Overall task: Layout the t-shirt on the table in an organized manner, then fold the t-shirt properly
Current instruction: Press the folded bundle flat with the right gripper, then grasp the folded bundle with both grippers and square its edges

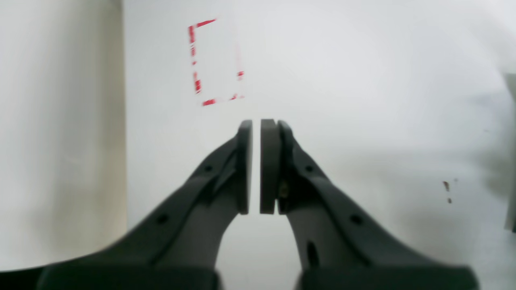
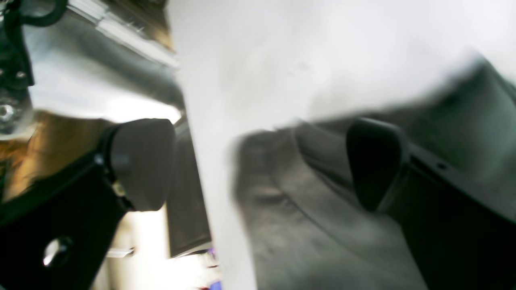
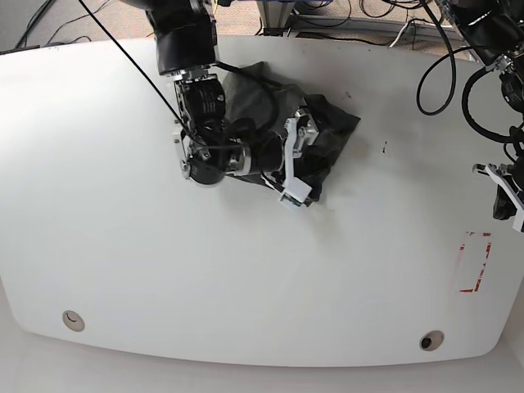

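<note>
Reaching with the right gripper [image 2: 258, 165], jaws spread over the crumpled t-shirt [image 3: 327, 123] at the table's [image 3: 123, 246] far side (likely to grab and spread it), left gripper [image 1: 256, 167] nearly closed, empty, parked clear

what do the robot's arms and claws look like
Both arms are black with loose black cables looping along them. The right claw has dark, rounded, paddle-shaped fingers on black brackets; in the base view its wrist carries a white bracket. The left claw has dark grey curved fingers with screw holes, ending in flat grey pads. The left arm also shows a white bracket.
</note>
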Available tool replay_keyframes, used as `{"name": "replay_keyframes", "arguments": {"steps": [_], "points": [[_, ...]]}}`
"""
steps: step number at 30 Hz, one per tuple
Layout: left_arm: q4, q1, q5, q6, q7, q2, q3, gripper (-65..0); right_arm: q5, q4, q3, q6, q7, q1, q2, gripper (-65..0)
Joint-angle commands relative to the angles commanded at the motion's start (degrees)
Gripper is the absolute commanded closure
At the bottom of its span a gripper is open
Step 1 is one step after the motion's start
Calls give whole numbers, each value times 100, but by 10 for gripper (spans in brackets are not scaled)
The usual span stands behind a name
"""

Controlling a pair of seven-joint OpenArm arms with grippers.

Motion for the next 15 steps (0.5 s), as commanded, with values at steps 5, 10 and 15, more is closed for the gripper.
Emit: {"name": "replay_keyframes", "arguments": {"steps": [5, 10, 15], "points": [[0, -35, 0, 0, 0, 0, 18, -24, 97, -211, 9, 0, 0, 290, -62, -650], [0, -35, -492, 0, 0, 0, 88, -24, 105, -97, 273, 0, 0, 440, 246, -650], [0, 0, -1231, 0, 0, 0, 791, -24, 114, 193, 712, 0, 0, 448, 800, -650]]}}
